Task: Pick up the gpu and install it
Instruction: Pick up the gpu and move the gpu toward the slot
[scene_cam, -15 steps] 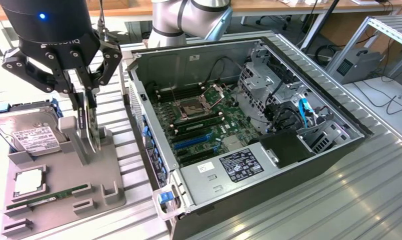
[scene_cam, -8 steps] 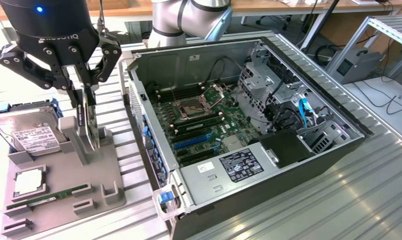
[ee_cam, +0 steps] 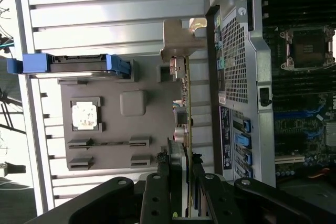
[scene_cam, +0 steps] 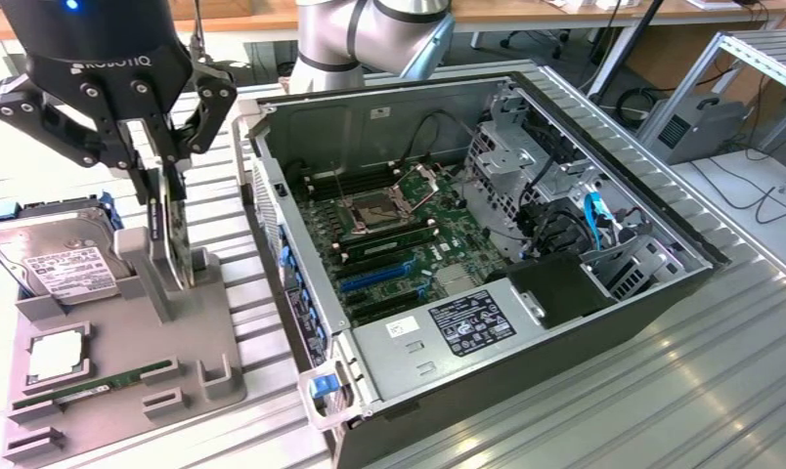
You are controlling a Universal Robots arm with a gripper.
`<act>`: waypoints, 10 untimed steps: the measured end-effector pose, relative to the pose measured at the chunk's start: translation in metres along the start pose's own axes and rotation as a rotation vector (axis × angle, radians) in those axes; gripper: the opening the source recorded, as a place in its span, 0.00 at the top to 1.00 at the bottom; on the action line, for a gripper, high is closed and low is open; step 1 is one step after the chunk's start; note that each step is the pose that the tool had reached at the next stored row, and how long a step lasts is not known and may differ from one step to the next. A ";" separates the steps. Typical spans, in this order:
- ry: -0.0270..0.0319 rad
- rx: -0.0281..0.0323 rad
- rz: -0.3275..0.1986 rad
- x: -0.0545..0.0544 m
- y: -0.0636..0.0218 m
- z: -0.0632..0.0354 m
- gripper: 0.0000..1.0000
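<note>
The gripper (scene_cam: 162,181) has its fingers clamped on the top edge of the gpu (scene_cam: 174,239). The card stands on edge at the grey holder (scene_cam: 119,337), left of the open case (scene_cam: 498,244). I'd lift it straight up, no tilt, so the bracket (ee_cam: 176,40) clears the holder's posts.

gpu (scene_cam: 175,242): dark matt board; pale, dull metal bracket (ee_cam: 176,43).
gripper (scene_cam: 162,191): black, satin-finished links.
holder tray (scene_cam: 132,337): grey matt plastic, smooth.
hard drive (scene_cam: 54,256): silvery metal, white paper label; at the tray's 11 o'clock in the exterior view.
computer case (scene_cam: 413,366): bare grey sheet metal, perforated side.
table (scene_cam: 628,401): ribbed aluminium, brushed sheen.
</note>
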State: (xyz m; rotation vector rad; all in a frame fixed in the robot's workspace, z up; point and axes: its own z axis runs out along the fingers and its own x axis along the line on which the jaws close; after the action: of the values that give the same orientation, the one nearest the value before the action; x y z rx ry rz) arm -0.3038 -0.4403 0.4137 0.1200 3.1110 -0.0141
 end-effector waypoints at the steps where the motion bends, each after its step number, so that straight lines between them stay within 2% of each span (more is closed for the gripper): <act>1: 0.0000 0.0000 0.000 0.000 0.0000 -0.0011 0.73; 10: 0.0000 0.0000 0.000 0.000 0.0000 -0.0062 0.73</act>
State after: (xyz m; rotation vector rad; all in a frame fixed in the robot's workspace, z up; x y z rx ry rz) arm -0.3038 -0.4403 0.4199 0.1200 3.1110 -0.0140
